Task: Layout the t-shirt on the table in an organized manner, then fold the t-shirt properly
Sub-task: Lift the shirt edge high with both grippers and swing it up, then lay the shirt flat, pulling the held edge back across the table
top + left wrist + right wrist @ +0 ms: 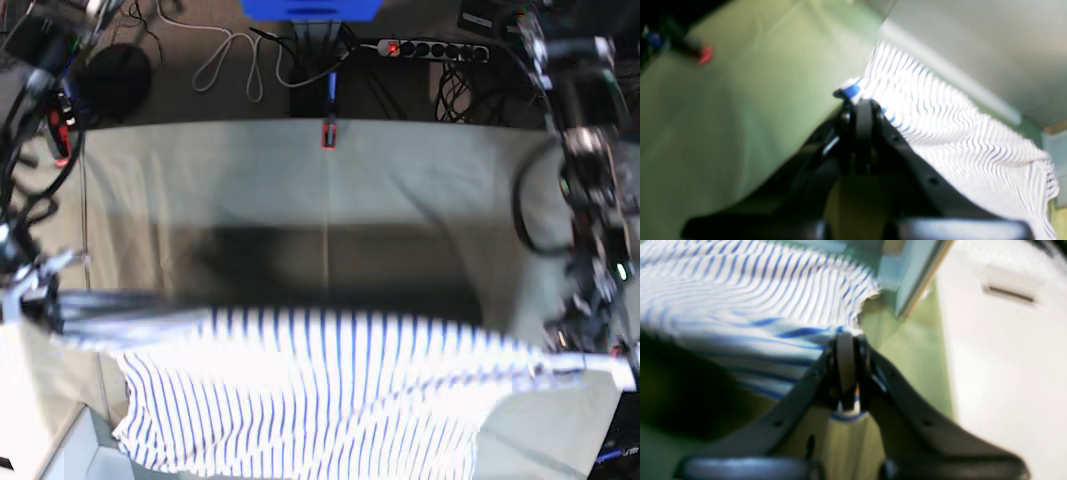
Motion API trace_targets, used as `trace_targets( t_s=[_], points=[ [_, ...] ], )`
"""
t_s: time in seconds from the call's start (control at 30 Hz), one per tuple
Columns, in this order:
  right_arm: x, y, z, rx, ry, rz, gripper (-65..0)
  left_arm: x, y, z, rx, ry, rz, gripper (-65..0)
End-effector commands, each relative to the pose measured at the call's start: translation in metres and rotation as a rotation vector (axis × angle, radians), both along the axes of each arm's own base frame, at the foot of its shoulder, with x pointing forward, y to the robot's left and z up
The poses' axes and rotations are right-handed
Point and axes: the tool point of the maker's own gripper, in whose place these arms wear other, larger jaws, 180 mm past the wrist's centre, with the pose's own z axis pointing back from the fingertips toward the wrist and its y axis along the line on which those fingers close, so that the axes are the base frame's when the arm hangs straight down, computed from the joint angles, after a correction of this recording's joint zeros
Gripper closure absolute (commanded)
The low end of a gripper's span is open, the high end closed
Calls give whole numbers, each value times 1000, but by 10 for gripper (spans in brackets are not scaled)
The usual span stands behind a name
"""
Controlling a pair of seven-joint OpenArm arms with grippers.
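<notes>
T-shirt (330, 400) hangs stretched above table (400, 200), left claw (862, 103) and right claw (846, 336) each clamped on it

The t-shirt (330, 400) is soft, thin cloth, white with blue stripes, rippling in loose waves. The desk (400, 200) wears a matt pale green cloth (faintly creased). Both end effectors, left (863, 103) and right (846, 340), look like smooth dark plastic with a dull sheen.
</notes>
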Motion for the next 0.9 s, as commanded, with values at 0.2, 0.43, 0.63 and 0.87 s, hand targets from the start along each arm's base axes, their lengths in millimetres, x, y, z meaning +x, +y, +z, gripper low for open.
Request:
trace_targets(
  t_s=[0.2,0.43,0.63,0.87],
  points=[
    [-63,-17,-3,-15,-3,-105,0,-86,34,-39,-18,78,151,0],
    [-112,-9,-31,-28,124,-102,0,-139,40,-50,-29,121,224,0],
    [-143,-12,-38,-2,127,-143,0,-176,41,-47,-15,140,265,0],
    [-163,-10,-46,7,154,-140,0,-193,39,-58,-12,189,265,0]
  ],
)
